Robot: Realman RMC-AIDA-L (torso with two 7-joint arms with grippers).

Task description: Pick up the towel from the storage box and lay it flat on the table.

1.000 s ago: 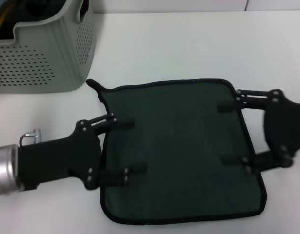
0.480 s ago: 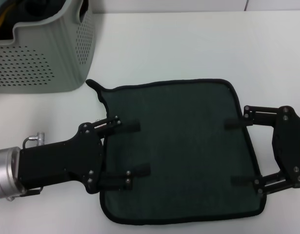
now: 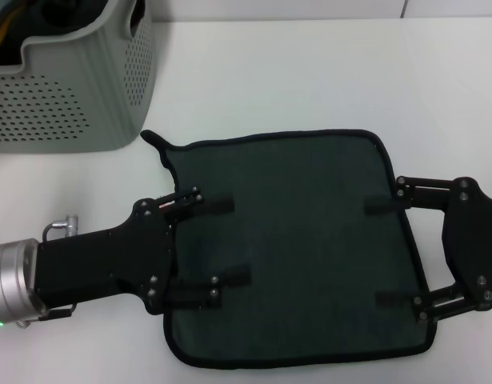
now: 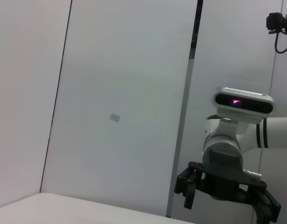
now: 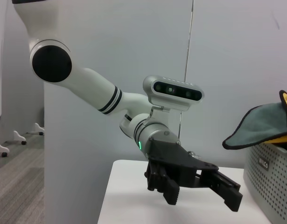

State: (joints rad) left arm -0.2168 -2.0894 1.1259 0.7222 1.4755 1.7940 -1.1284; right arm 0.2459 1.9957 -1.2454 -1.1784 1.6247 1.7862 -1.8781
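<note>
Head view: I'm holding both grippers above the towel point(image 3: 298, 248), spread dark-face-up on the counter point(image 3: 310, 72) beside the storage box point(image 3: 70, 88). Left claw point(image 3: 226, 240) and right claw point(image 3: 379, 252) are both spread; the far-left corner needs flattening.

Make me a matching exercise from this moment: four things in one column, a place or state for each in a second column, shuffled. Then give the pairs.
Things:
1. towel
2. storage box
3. left gripper
4. right gripper

Places or states:
A. open, fingers over the towel's right edge
B. standing at the table's far left corner, more cloth inside
C. spread flat, dark grey-green face up
D. open, fingers over the towel's left edge

Pairs: 1-C, 2-B, 3-D, 4-A
</note>
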